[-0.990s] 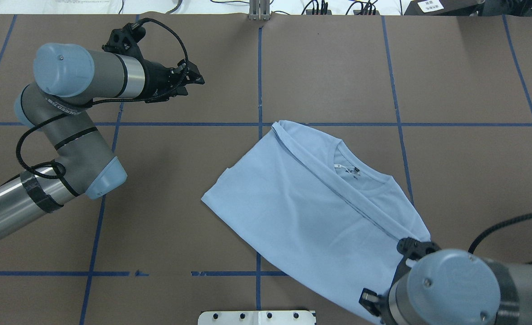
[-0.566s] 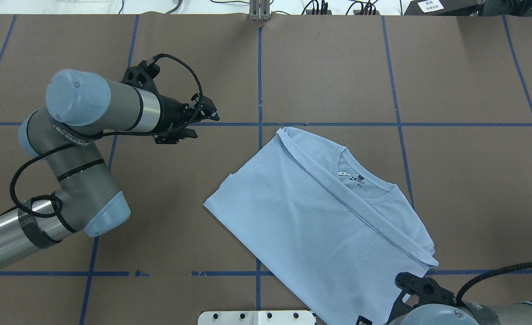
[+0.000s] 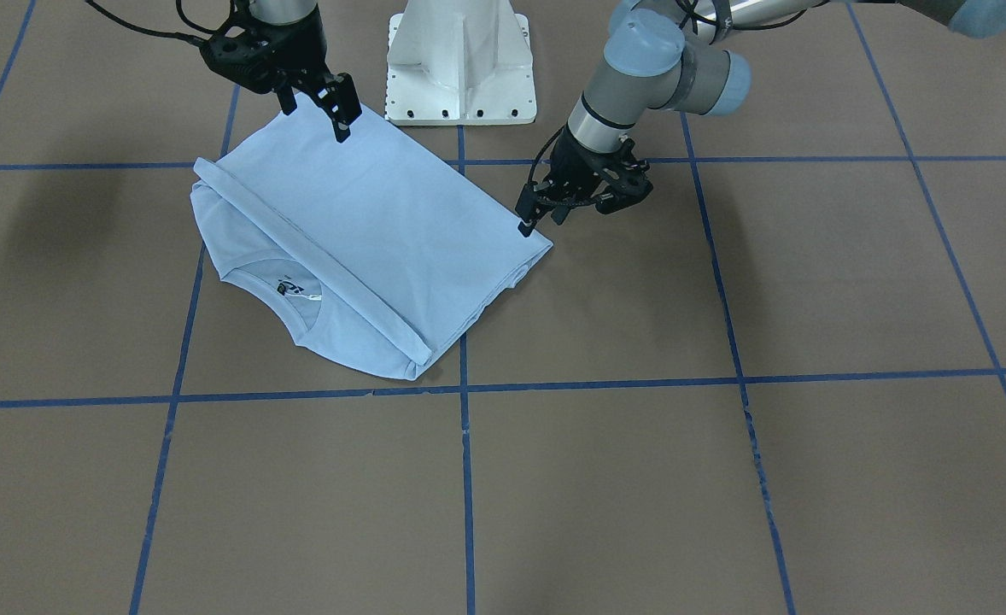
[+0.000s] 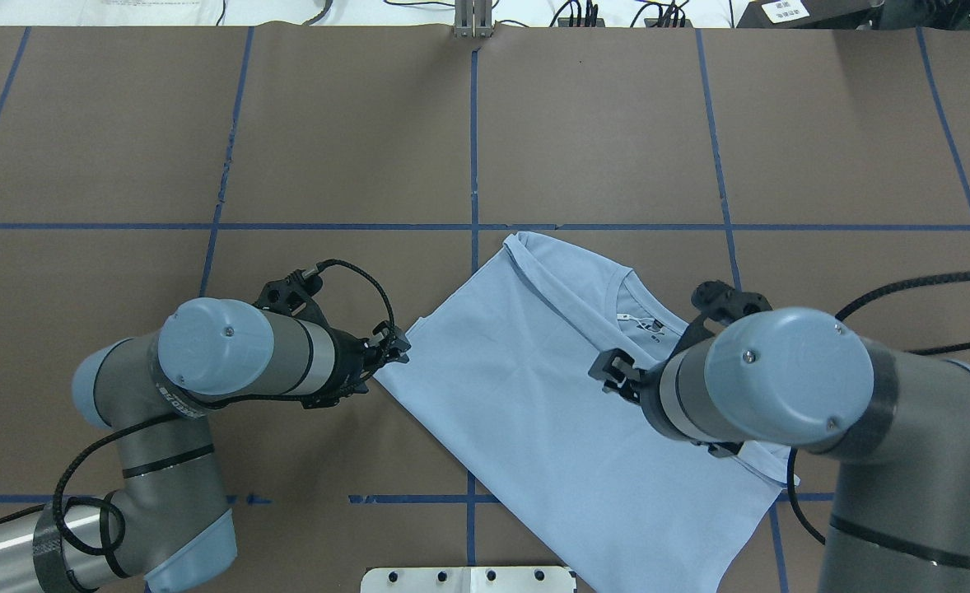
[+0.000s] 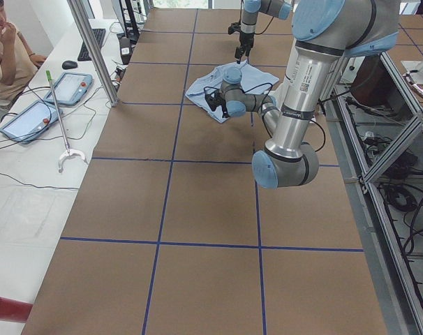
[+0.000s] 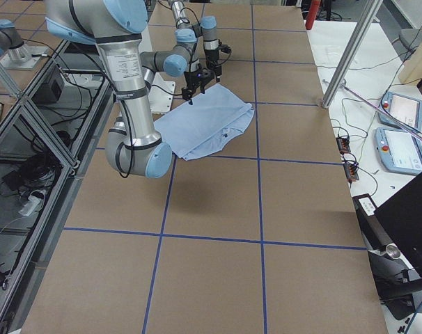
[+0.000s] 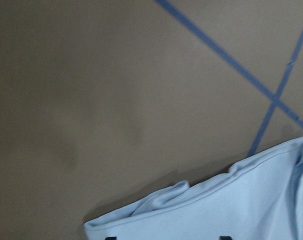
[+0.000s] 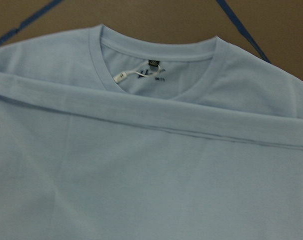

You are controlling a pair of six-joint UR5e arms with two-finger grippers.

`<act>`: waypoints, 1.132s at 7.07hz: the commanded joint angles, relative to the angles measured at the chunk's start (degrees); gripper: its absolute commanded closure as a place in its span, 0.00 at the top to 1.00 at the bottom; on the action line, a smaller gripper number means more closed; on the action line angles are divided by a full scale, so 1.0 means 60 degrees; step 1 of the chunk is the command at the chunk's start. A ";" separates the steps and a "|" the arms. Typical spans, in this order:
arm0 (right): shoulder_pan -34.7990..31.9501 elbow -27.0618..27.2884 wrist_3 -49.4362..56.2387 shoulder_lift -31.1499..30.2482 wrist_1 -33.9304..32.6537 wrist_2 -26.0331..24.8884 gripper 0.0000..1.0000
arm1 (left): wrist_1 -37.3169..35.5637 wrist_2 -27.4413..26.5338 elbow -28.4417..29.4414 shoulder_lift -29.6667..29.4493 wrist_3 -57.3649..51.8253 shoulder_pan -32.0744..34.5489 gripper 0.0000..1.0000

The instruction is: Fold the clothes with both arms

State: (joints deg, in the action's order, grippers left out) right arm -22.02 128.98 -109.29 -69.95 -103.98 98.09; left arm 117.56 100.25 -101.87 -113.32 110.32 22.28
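Brown paper-covered table (image 4: 617,123) w/ blue tape grid lines (image 4: 473,148), white pedestal base (image 3: 460,60) at my edge. The light blue short-sleeved T-shirt (image 4: 534,395) lay flat and diagonal near the base, mostly on my right side, its lower part folded up so the hem band crossed just below the round neck; white neck tag (image 8: 122,75) showed inside the collar. My L gripper (image 3: 541,224) sat low at the shirt's corner on my left, fingers spread apart, nothing pinched between them; one tip was right at the cloth edge. My R gripper (image 3: 315,118) hung over the middle of the shirt near the hem band, fingers likewise apart, gripping nothing.
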 commanded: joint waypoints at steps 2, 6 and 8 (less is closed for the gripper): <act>-0.0447 -0.0564 0.0124 0.0116 0.0879 0.0028 1.00 | -0.0038 -0.0229 0.0294 -0.0039 0.0012 -0.0228 0.56; -0.0462 -0.0652 0.0183 -0.0015 0.0879 -0.0045 1.00 | -0.0038 -0.0418 0.0353 -0.0155 -0.0076 -0.0213 0.47; -0.0476 -0.0681 0.0183 -0.0045 0.0879 -0.0046 1.00 | -0.0038 -0.0434 0.0455 -0.0186 -0.0090 -0.0213 0.46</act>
State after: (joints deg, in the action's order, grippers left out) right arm -24.84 125.00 -108.19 -70.09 -98.70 97.82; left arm 117.33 97.83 -99.43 -114.36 109.86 21.00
